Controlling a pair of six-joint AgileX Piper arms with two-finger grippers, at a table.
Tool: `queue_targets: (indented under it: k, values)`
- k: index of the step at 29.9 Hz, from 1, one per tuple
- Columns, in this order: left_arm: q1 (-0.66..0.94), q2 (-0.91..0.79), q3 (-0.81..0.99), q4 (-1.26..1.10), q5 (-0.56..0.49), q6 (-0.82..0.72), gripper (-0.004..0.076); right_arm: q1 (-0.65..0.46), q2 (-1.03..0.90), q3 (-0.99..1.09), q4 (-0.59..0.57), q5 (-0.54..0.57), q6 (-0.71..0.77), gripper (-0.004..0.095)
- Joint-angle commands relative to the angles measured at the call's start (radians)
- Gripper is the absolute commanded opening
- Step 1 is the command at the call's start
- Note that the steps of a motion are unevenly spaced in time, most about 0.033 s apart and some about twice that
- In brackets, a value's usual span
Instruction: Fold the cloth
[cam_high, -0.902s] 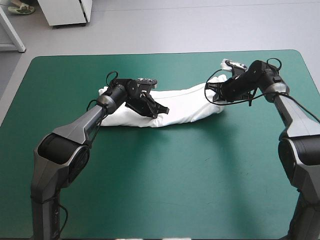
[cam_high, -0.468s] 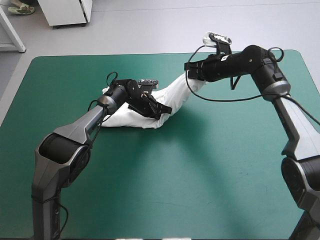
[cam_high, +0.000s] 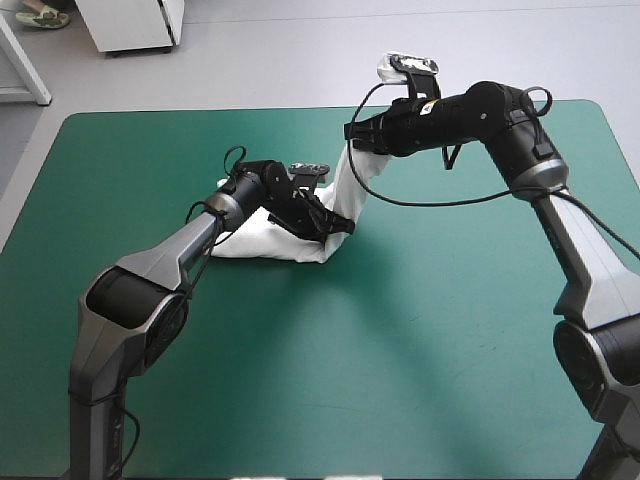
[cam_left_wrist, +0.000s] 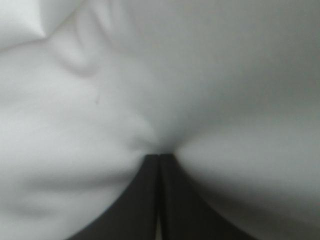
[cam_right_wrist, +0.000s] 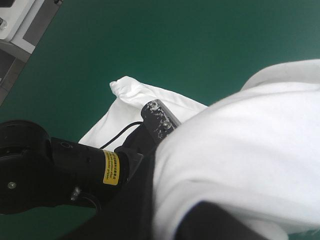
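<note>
One T-shirt (cam_high: 258, 243), two arms (cam_high: 170, 255) (cam_high: 560, 220), one teal-green table (cam_high: 400, 330).

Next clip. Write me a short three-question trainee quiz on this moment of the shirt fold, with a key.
1. Short answer: what is the left gripper, with its two black fin-shaped fingers, shut on?
2. Which one holds an end of the white short-sleeved fabric T-shirt raised above the teal-green table cover? A) left gripper B) right gripper C) neither
3. True or false: the T-shirt lies spread flat.
Key: 1 the T-shirt; 2 B; 3 false.
</note>
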Motion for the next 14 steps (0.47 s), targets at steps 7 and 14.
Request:
queue_targets:
  k: [7, 14]
  values:
    - [-0.008, -0.195, -0.107, 0.158, 0.137, -0.023, -0.0009, -0.004, -0.062, -0.044, 0.028, -0.04, -0.03, -0.0018]
    - [0.042, -0.376, -0.079, 0.292, 0.29, -0.028, -0.0009, 0.009, -0.051, -0.051, 0.068, -0.044, -0.057, -0.0018]
